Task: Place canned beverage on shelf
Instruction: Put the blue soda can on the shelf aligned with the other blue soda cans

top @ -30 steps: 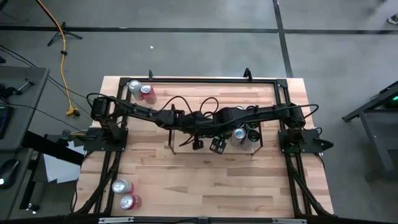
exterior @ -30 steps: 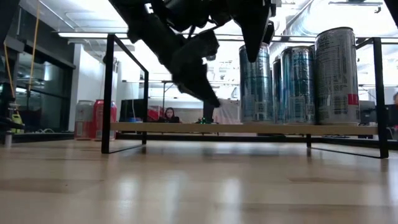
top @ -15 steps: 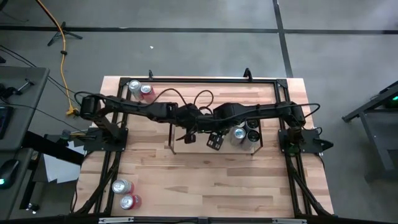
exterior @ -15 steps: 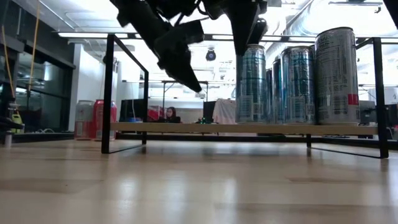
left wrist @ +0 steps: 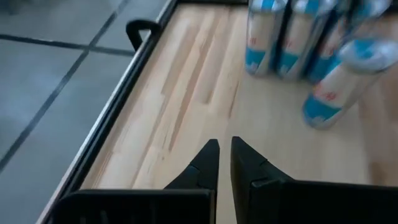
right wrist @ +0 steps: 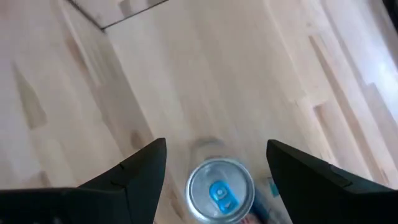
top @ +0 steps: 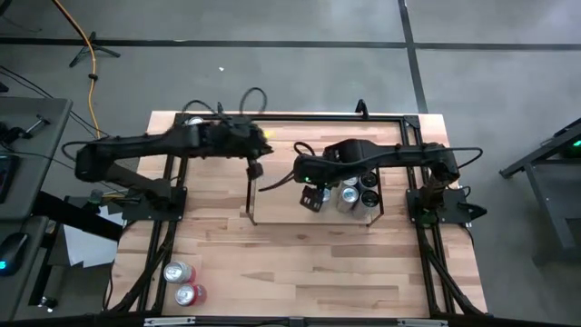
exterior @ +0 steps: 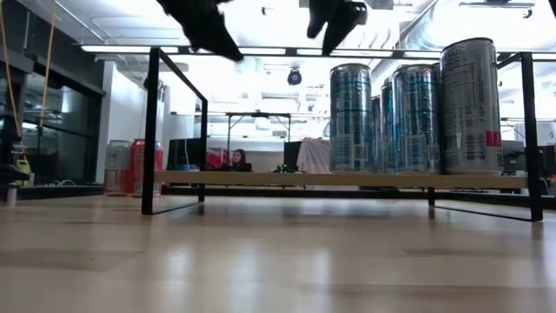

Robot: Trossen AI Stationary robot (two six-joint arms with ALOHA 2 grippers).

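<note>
The shelf (top: 251, 202), a low black rod rack with a wooden board (exterior: 261, 178), stands mid-table. Several tall silver-and-blue cans (top: 349, 195) stand upright on its right half; they also show in the low view (exterior: 352, 117). My right gripper (top: 314, 197) hangs open and empty over the shelf. In its wrist view (right wrist: 216, 149) one can's top (right wrist: 221, 190) shows below, between the fingers and apart from them. My left gripper (top: 255, 168) is shut and empty, high above the shelf's left end (left wrist: 224, 152).
Two cans (top: 205, 132) stand in the table's far left corner and two more (top: 183, 282) near its front left corner. A black rail frame (top: 300, 116) runs along the table's edges. The shelf's left half is bare board.
My right gripper has risen off the leftmost can on the shelf, which stays standing upright. My left gripper has risen too and drawn back toward the table's far left, away from the shelf's middle.
</note>
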